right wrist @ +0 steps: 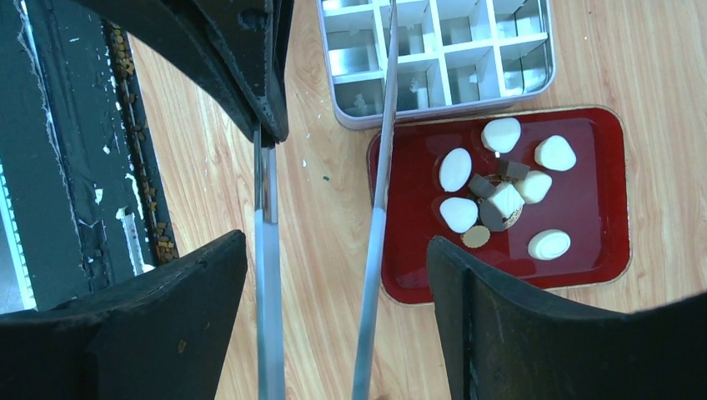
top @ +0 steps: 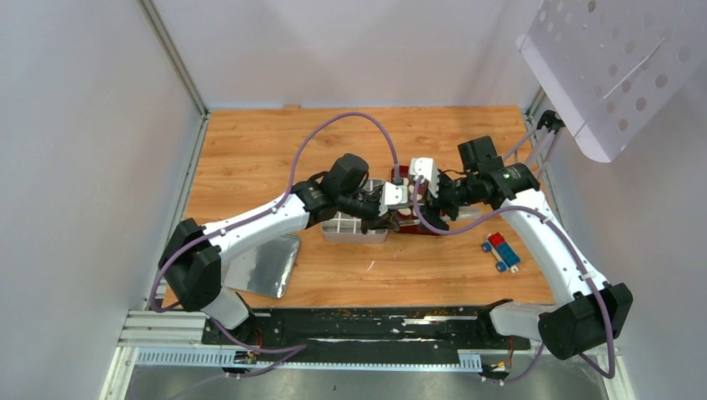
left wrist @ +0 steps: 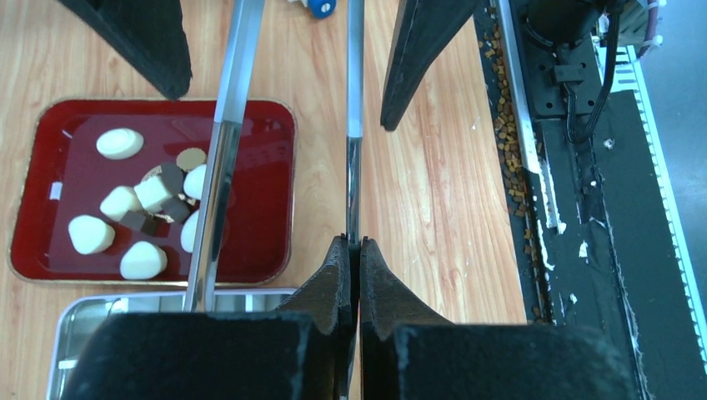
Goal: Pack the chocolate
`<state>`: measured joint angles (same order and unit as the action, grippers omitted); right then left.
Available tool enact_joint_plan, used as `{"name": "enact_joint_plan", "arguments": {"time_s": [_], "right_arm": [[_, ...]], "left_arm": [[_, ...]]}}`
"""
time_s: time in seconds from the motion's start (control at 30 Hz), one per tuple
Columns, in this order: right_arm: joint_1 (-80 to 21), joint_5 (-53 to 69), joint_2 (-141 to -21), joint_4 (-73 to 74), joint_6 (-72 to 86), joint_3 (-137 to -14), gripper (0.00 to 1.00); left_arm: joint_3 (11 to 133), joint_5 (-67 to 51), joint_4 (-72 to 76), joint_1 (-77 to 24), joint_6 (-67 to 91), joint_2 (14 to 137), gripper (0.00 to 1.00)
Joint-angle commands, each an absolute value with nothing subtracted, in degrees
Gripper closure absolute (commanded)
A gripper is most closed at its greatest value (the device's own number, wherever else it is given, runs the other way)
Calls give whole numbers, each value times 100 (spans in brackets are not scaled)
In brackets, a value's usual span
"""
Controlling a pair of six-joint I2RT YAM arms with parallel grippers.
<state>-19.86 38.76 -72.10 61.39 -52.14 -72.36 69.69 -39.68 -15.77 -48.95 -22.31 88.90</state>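
The chocolate (left wrist: 142,208), several cream-white and dark brown pieces, lies in a red tray (left wrist: 258,208); the right wrist view shows the same chocolate (right wrist: 500,183) there. My left gripper (left wrist: 359,242) is shut on one arm of the metal tongs (left wrist: 354,167). The other tong arm (left wrist: 221,167) reaches over the tray. My right gripper (right wrist: 338,242) is open, and both tong arms (right wrist: 373,250) pass between its fingers without touching them. A compartmented tin (right wrist: 350,117) borders the tray; the compartments that show hold nothing. In the top view both grippers (top: 408,193) meet above tin and tray.
A shiny tin lid (top: 267,267) lies at the near left by the left arm. A small red-and-blue block (top: 501,250) sits at the right. A white perforated panel (top: 609,67) hangs at the upper right. Walls enclose the wooden table; a black rail (top: 375,321) runs along its near edge.
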Motion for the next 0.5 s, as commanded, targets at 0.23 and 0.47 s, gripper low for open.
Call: {"name": "enact_joint_plan", "arguments": {"time_s": [0.23,0.47], "right_arm": [[-2021,3942,-7128,6396,-5363,-7191,45],[-2021,3863,-7241,6320,-5165,-7317,60]], "left_arm": [[6874,-4009,-877,-4781,-1972,8563,100],[6854,-3888,-853,-4781,-1905,8585,98]]}}
